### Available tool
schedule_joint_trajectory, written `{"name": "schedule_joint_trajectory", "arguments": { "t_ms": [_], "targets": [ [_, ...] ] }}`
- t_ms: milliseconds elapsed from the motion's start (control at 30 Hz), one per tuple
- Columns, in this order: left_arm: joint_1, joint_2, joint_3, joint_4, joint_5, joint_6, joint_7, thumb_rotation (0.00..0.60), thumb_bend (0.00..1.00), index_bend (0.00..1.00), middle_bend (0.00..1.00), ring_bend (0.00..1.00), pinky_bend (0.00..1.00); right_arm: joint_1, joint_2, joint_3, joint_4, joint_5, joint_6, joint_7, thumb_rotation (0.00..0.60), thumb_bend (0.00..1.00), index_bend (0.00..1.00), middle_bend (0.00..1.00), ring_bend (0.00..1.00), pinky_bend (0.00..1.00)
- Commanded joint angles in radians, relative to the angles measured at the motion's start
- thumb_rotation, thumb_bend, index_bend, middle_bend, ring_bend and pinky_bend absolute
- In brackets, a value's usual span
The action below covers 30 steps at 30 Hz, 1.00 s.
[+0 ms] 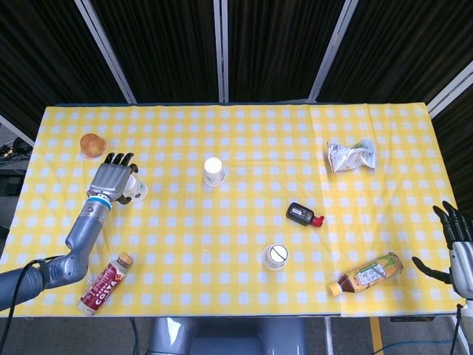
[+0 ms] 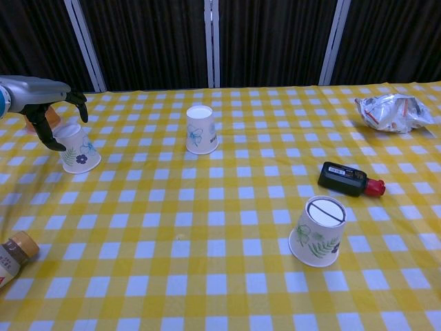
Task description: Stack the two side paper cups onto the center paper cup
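Three upside-down white paper cups stand on the yellow checked table (image 1: 244,133). The left cup (image 1: 137,191) (image 2: 77,149) carries a blue flower print. The center cup (image 1: 214,171) (image 2: 201,129) stands further back, and the right cup (image 1: 276,256) (image 2: 318,232) is nearest the front. My left hand (image 1: 114,179) (image 2: 49,103) is over the left cup's top, fingers apart, with the thumb on its left and the fingers at its back. The cup still stands on the cloth. At the table's right edge my right hand (image 1: 458,253) is spread and holds nothing.
An orange round thing (image 1: 92,144) lies behind the left hand. A brown coffee bottle (image 1: 104,284) (image 2: 12,256) and a tea bottle (image 1: 367,274) lie along the front edge. A small black bottle with a red cap (image 1: 304,215) (image 2: 348,179) and a foil bag (image 1: 352,155) (image 2: 393,110) lie on the right.
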Motion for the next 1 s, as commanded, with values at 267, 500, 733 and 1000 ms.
{"name": "schedule_joint_trajectory", "arguments": {
  "t_ms": [267,500,733,1000],
  "targets": [
    [-0.017,-0.025,0.037,0.052,-0.018,0.003,-0.011,0.6,0.24,0.29,0.0,0.0,0.0,0.001,0.003,-0.001,-0.002,-0.003,-0.007,0.005,0.6,0.05,0.03,0.0,0.0,0.0],
    [-0.025,-0.044,0.049,0.076,-0.005,0.006,-0.031,0.6,0.41,0.34,0.0,0.0,0.0,-0.003,0.006,-0.002,-0.008,-0.009,0.001,0.01,0.6,0.05,0.03,0.0,0.0,0.0],
    [-0.018,-0.026,0.039,0.046,0.032,0.032,-0.074,0.6,0.42,0.34,0.0,0.0,0.0,-0.005,0.007,-0.002,-0.01,-0.01,0.004,0.008,0.6,0.05,0.03,0.0,0.0,0.0],
    [-0.026,0.049,-0.041,-0.084,0.174,0.122,-0.174,0.6,0.42,0.33,0.0,0.0,0.0,-0.002,0.005,0.004,-0.008,0.001,-0.005,0.004,0.6,0.05,0.03,0.0,0.0,0.0]
  ]
}}
